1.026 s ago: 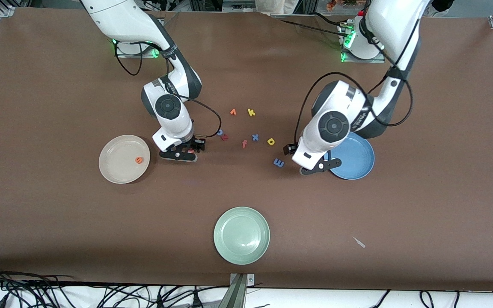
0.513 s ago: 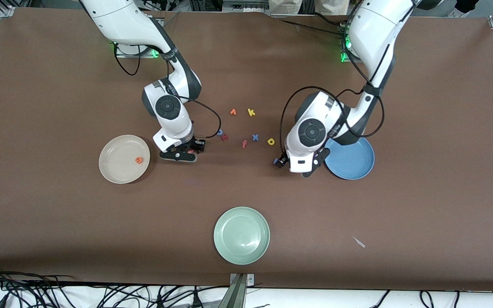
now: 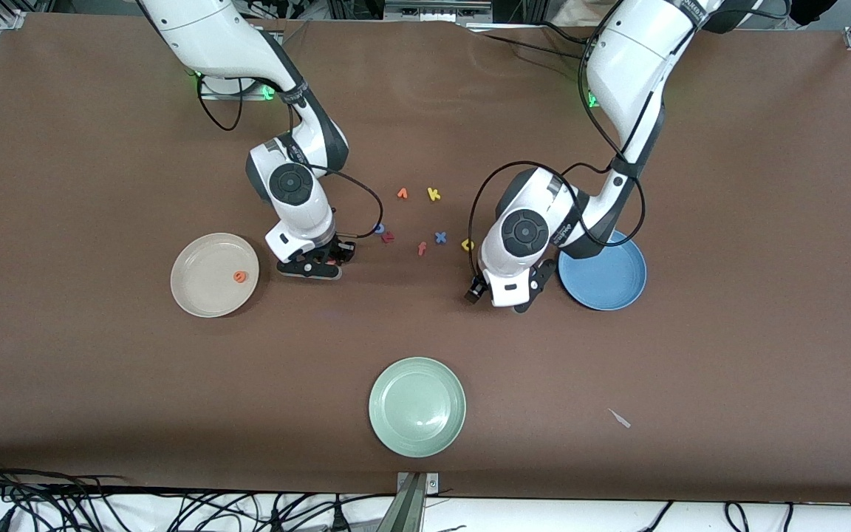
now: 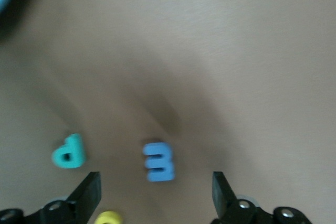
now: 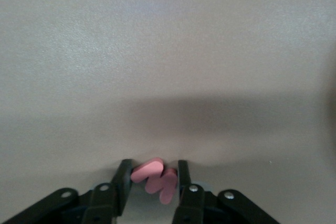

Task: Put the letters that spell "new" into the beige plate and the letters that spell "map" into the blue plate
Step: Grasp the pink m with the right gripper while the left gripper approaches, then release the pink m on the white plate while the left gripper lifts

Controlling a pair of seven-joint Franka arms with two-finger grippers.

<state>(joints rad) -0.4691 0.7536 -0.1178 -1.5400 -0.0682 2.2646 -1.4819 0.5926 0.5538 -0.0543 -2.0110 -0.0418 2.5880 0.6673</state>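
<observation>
**A:** At the right gripper (image 5: 153, 180), what's between the fingers?

**B:** The red w (image 5: 156, 179). The two fingers are pinched on it from both sides, and it lies flat between them, down close to the table (image 3: 100, 406).

**A:** And where is that gripper?

**B:** Just beside the beige plate (image 3: 200, 295), on the plate's side toward the middle of the table. The plate lies toward the right arm's end. The orange e (image 3: 239, 277) is in it, near the rim closest to the gripper.

**A:** The left gripper (image 4: 156, 199)?

**B:** Its fingers are spread wide and hold nothing. It is low over the table, and in the left wrist view the blue m (image 4: 158, 161) lies flat on the surface, in line with the gap between the fingers. The teal p (image 4: 69, 151) lies near the m. The yellow a (image 4: 107, 217) is close by one finger.

**A:** And the blue plate (image 3: 610, 284)?

**B:** It is just beside the left gripper, toward the left arm's end of the table. I see no letter in it.

**A:** What else is on the table?

**B:** There are loose letters in the middle between the two arms: a yellow k (image 3: 433, 194), a blue x (image 3: 440, 237), an orange f (image 3: 422, 248) and a red r (image 3: 388, 237). A green plate (image 3: 417, 436) sits near the table edge closest to the front camera.
</observation>
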